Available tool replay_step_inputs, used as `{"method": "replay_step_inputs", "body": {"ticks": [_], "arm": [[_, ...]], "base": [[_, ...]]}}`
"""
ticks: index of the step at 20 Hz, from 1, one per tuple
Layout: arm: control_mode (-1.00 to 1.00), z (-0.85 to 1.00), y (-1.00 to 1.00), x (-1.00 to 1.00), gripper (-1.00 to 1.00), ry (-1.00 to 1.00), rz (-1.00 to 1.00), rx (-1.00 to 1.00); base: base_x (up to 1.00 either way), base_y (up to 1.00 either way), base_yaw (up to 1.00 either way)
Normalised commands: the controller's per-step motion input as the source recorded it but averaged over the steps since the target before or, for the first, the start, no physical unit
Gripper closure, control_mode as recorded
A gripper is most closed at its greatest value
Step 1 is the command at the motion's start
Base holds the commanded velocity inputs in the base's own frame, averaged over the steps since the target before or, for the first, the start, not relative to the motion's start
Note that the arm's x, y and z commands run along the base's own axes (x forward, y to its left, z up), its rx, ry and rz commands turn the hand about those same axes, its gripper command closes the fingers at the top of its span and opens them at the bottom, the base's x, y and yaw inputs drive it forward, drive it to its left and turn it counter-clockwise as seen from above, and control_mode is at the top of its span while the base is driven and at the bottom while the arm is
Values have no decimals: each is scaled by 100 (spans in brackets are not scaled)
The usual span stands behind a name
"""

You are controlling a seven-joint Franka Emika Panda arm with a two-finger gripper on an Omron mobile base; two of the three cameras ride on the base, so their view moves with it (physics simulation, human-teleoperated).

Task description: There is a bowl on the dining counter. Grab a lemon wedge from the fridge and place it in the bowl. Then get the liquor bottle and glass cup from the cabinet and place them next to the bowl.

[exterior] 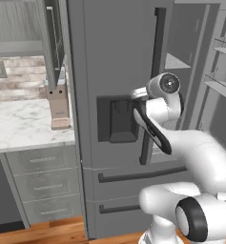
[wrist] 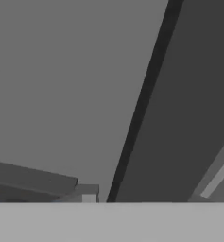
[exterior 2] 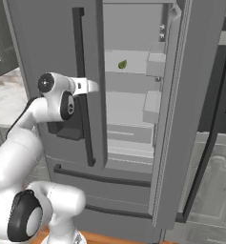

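In the left base view, the fridge [exterior: 119, 71] is seen head-on with its left door closed, the dark dispenser recess [exterior: 117, 119] set into that door and two lower drawers beneath it. The arm's wrist is raised in front of the left door, close to its long dark handle [exterior: 152, 81]; the gripper itself is seen past the wrist, but it cannot be told whether its fingers are spread or pressed together. To the left, a marble worktop [exterior: 24, 124] backed by brick tiles is seen, with a knife block [exterior: 58, 107] standing on it. In the right base view, the right door [exterior 2: 181, 114] of the fridge is swung open and the inner shelves are exposed. The lemon wedge [exterior 2: 122, 64] is seen lying on an upper shelf, well apart from the arm. In the hand view, flat grey fridge surfaces are seen close up, crossed by the door's dark diagonal handle.
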Motion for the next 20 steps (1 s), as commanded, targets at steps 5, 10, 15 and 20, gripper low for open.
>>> {"method": "replay_step_inputs", "body": {"ticks": [5, 10, 15, 20], "arm": [[-100, 0, 73, -99, 100, -2, 22, 0], [-100, 0, 99, -100, 100, 0, 23, -2], [-100, 0, 100, -98, -100, 0, 21, -11], [-100, 2, 9, -83, -100, -5, 12, -9]], "base": [[0, 0, 0], [0, 0, 0], [0, 0, 0], [0, 0, 0]]}}
